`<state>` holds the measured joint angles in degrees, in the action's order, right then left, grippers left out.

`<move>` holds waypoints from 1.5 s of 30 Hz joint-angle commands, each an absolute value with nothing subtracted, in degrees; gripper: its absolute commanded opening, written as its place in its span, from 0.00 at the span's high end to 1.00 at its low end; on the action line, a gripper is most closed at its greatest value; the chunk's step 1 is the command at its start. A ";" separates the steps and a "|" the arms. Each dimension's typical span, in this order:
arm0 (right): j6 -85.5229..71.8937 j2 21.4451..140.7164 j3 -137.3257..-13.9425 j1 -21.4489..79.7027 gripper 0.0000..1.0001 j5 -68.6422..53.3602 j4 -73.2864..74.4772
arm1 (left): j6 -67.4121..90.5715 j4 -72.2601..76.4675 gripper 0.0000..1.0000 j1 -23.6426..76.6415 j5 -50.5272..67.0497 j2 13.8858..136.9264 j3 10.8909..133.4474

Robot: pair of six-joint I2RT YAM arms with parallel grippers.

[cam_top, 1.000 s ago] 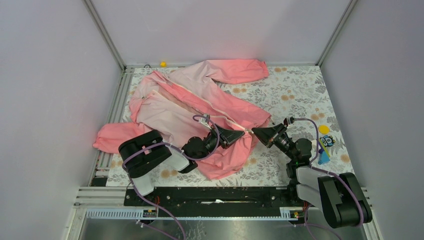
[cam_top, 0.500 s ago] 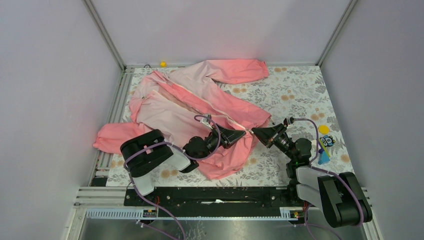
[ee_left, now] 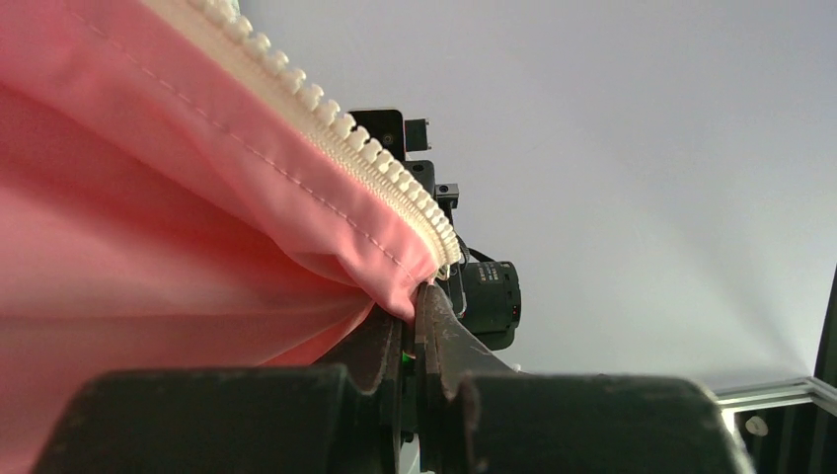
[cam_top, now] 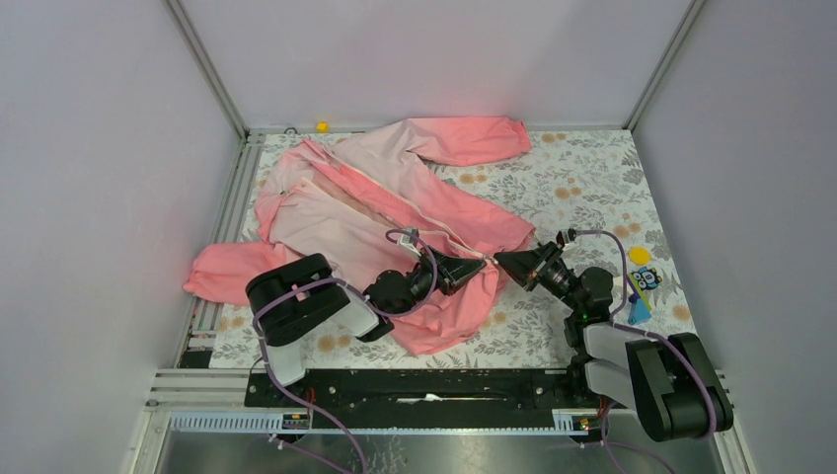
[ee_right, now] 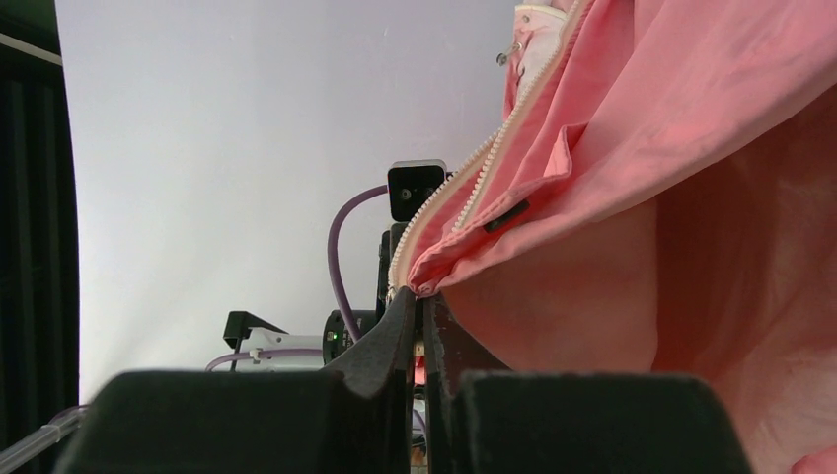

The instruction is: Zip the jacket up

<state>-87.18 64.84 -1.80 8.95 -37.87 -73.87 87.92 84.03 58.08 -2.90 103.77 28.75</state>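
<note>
While the jacket (cam_top: 395,197) lies rumpled on the table (cam_top: 592,178), left fingers (ee_left: 436,331) and right fingers (ee_right: 398,326) each clamp tight on a zipper (ee_left: 365,158) edge at the hem, so the step looks like mating the ends, which next needs fine alignment.

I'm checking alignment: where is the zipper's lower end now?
Top view, right of centre: at the jacket hem, clamped by the left gripper and right gripper.
</note>
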 commanded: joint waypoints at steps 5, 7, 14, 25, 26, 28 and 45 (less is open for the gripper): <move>-85.21 65.97 -5.07 10.65 1.00 -45.99 -74.81 | 88.66 93.17 1.00 58.80 -1.29 105.06 30.44; -84.92 65.84 -5.30 10.64 1.00 -46.13 -74.56 | 89.32 93.16 1.00 58.80 -1.61 105.55 29.92; -81.63 61.97 -7.31 10.63 1.00 -46.97 -66.85 | 91.99 92.99 1.00 58.80 -1.15 108.23 29.33; -78.48 61.22 -7.73 11.00 0.99 -47.87 -61.95 | 92.68 92.90 1.00 58.72 -1.12 109.05 30.08; -77.88 61.52 -7.73 10.99 0.99 -48.08 -61.54 | 92.12 92.91 1.00 58.71 -0.73 108.60 30.33; -76.07 61.99 -8.07 11.00 1.00 -48.60 -59.57 | 90.81 92.88 1.00 58.71 -0.28 107.63 30.65; -68.19 61.83 -11.22 10.99 1.00 -47.17 -49.16 | 88.64 92.86 1.00 60.15 -0.35 104.68 29.00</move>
